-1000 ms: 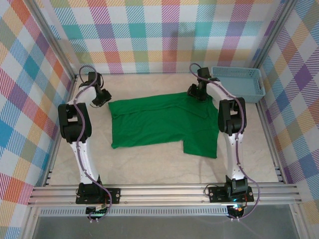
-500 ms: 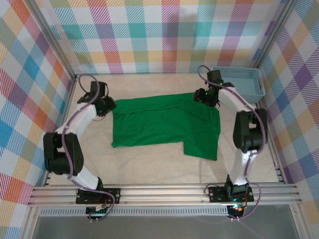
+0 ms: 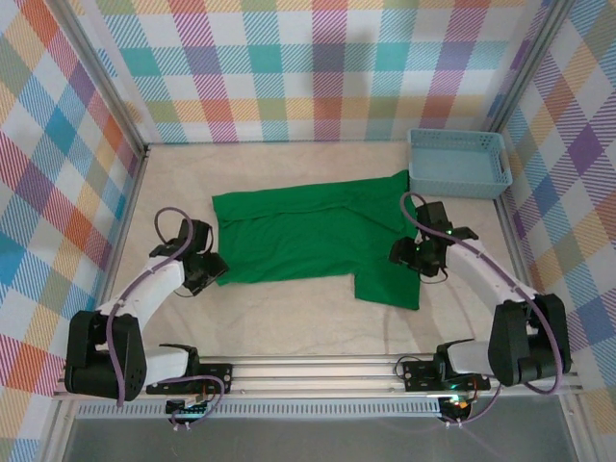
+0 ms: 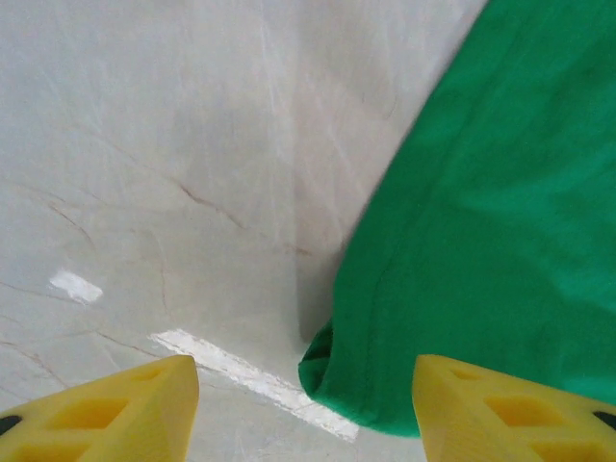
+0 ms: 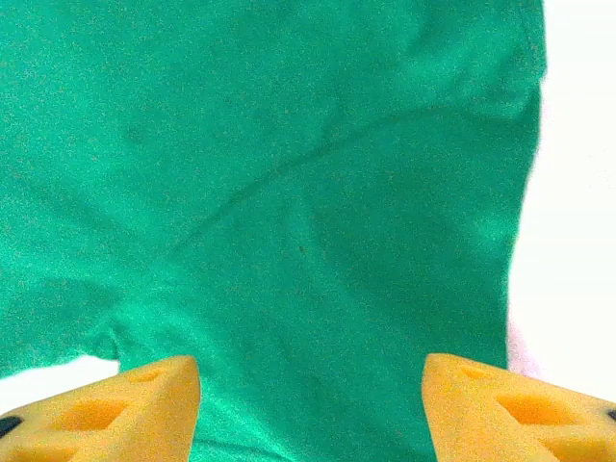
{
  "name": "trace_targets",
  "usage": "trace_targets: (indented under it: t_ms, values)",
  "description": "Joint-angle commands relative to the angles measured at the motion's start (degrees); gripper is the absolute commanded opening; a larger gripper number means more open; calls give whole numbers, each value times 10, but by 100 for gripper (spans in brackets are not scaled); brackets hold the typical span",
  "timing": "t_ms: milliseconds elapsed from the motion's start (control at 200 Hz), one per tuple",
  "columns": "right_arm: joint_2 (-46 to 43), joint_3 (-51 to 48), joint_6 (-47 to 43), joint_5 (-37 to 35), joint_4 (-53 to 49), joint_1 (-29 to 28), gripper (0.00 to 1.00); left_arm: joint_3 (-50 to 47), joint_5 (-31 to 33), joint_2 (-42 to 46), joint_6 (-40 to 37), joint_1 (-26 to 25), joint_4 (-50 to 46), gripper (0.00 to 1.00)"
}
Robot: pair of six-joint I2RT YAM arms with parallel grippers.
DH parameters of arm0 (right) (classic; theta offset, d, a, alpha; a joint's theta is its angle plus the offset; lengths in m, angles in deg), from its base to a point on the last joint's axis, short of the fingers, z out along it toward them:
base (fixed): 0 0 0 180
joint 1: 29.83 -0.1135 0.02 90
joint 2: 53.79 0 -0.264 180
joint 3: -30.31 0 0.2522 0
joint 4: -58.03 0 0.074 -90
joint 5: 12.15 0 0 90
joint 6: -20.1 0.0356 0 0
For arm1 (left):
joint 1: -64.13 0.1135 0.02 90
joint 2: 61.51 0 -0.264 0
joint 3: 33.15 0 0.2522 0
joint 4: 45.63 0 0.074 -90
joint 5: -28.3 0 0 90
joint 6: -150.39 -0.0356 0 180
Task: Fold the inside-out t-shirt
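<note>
The left hand (image 3: 204,274), its yellow fingers (image 4: 115,409) spread with nothing between them, hangs low just off the near-left corner of the plain bright green short-sleeved cloth t-shirt (image 3: 308,241). From this hand the cloth runs away to the right and toward the far wall. The right hand (image 3: 416,258), likewise spread and holding nothing, sits over the shirt's near-right flap, green fabric under both its fingertips in the wrist view. The shirt lies flat on the pale desk (image 3: 289,322), its long axis running left to right between the two arms, its far-right corner right up against the light blue plastic basket (image 3: 458,164) at the far right. Each hand is nearest its own near corner, so a fold away from the arms looks likely.
</note>
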Motion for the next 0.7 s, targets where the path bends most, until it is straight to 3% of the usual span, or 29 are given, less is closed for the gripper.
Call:
trace_targets:
  t_ms: [0, 180, 305, 415, 700]
  values:
    - [-26, -25, 27, -14, -15, -1, 63, -14, -46, -5, 24, 3, 41, 59]
    - [-40, -71, 57, -22, -13, 0, 64, -29, -69, -40, 34, 3, 87, 52]
    - [-40, -94, 79, -10, -1, -1, 64, -28, -68, -63, 32, 3, 102, 41]
    - [-28, -99, 89, -8, -1, -1, 64, -22, -55, -71, 28, 3, 101, 32]
    - [-57, -137, 170, -60, -43, -31, 58, -15, -11, -53, 14, 3, 83, 20]
